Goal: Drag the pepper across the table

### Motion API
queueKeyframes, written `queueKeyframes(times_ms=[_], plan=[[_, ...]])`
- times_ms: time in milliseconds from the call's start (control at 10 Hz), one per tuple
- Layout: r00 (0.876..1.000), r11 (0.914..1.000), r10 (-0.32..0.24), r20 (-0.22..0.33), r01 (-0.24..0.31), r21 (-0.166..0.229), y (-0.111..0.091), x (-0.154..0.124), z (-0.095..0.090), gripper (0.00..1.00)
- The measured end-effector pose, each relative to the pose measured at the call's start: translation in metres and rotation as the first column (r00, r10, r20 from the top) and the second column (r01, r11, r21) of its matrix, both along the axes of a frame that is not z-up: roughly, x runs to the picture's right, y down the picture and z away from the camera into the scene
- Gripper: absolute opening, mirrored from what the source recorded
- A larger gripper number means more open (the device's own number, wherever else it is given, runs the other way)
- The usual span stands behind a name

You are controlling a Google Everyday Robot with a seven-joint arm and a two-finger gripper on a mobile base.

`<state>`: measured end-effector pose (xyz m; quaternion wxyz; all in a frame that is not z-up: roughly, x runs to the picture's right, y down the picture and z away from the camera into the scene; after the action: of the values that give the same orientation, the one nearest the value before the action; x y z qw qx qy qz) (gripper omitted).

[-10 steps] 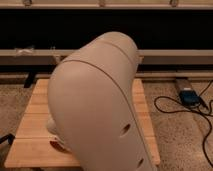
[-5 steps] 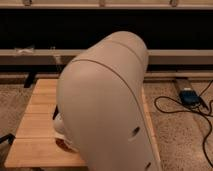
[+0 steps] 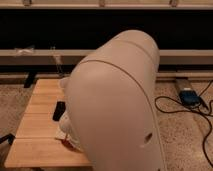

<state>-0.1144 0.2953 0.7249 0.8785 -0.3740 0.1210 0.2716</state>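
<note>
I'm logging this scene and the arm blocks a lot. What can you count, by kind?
Table: 1
Phone: 1
Blue box on the floor: 1
Robot arm: 1
Total: 4
The end effector is partly hidden behind the arm; the pepper cannot be made out.

- The large cream rounded robot arm housing (image 3: 120,105) fills the near centre and covers the right part of the light wooden slatted table (image 3: 37,127).
- The flat black rectangular phone (image 3: 59,110) lies on the table, just left of the housing.
- The gripper is partly out of sight, behind the housing.
- The small blue box (image 3: 189,96) sits on the floor at far right, with black cables (image 3: 172,107) trailing beside it.
</note>
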Motion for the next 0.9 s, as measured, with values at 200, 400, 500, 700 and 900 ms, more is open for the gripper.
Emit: queueKeyframes(times_ms=[200,400,500,700,900], plan=[[1.000,0.9998,0.022,-0.013,-0.022,-0.002,-0.0022,0.0063,-0.0022,0.45],[0.999,0.9995,0.032,-0.018,-0.032,0.000,-0.0040,0.0089,-0.0040,0.65],[0.999,0.9994,0.034,-0.020,-0.034,0.001,-0.0044,0.0091,-0.0042,0.72],[0.999,0.9994,0.034,-0.021,-0.034,0.001,-0.0042,0.0086,-0.0043,0.74],[0.999,0.9994,0.034,-0.020,-0.034,0.001,-0.0042,0.0086,-0.0043,0.74]])
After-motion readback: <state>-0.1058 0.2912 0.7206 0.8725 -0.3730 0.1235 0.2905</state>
